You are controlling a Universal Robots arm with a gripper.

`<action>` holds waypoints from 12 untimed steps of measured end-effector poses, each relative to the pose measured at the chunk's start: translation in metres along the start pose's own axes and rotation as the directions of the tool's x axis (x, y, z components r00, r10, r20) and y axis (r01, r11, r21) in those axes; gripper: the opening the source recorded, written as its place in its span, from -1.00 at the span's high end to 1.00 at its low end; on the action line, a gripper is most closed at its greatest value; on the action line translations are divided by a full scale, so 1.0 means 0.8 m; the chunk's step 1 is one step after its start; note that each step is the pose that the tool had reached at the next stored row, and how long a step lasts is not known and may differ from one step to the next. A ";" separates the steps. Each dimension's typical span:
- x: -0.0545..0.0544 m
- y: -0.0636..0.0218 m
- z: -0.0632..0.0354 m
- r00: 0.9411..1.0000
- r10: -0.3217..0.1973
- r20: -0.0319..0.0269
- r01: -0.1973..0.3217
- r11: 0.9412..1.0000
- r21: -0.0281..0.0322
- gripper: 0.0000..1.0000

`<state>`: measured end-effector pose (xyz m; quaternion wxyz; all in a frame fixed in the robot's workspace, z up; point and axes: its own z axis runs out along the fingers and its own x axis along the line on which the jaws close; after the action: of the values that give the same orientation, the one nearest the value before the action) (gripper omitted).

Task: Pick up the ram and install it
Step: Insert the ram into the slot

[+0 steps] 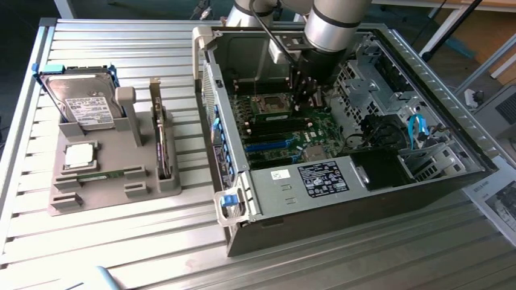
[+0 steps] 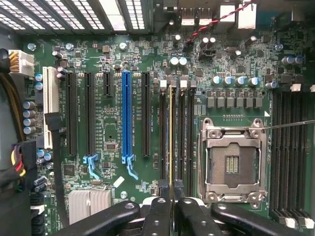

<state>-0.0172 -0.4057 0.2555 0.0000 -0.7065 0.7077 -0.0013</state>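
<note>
- Right up at the lens, the gripper (image 2: 171, 204) has its two dark fingers (image 2: 158, 219) pinched in on the ram (image 2: 171, 142). It is clenched, jaws almost meeting, with just the thin stick between them.
- We see the ram edge-on, a narrow yellow-green line running out from between the jaws along the bank of black memory slots (image 2: 181, 137).
- That bank sits on the board (image 2: 123, 59), just beside the socket (image 2: 232, 164), with the long blue slot (image 2: 126, 118) well off on its other side.
- Whether the stick hangs above its slot or already touches it, I can't tell.
- From outside, the arm (image 1: 330, 24) drops straight down into the open case (image 1: 282, 181), with the gripper low over the board.
- To seat it well, I'd judge the edge must run parallel to the slot and dead centre, with the stick upright, not leaning toward the socket.
- The latches (image 2: 163, 84) at the slot ends want to be swung open.
- Pressure should go down evenly, because a tilted stick could jam at one end or scrape the neighbouring slot.
</note>
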 end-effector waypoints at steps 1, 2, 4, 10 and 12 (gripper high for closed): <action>0.000 0.000 0.001 1.000 0.000 0.000 0.000 1.000 0.000 0.76; 0.000 0.000 0.004 1.000 0.000 0.000 0.000 1.000 0.000 0.76; 0.000 0.000 0.008 1.000 0.000 0.000 0.000 1.000 0.000 0.76; 0.000 0.000 0.013 1.000 0.000 0.000 0.000 1.000 0.000 0.76; 0.000 0.000 0.013 1.000 0.000 0.000 0.000 1.000 0.000 0.76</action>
<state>-0.0172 -0.4058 0.2449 0.0000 -0.7065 0.7077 -0.0013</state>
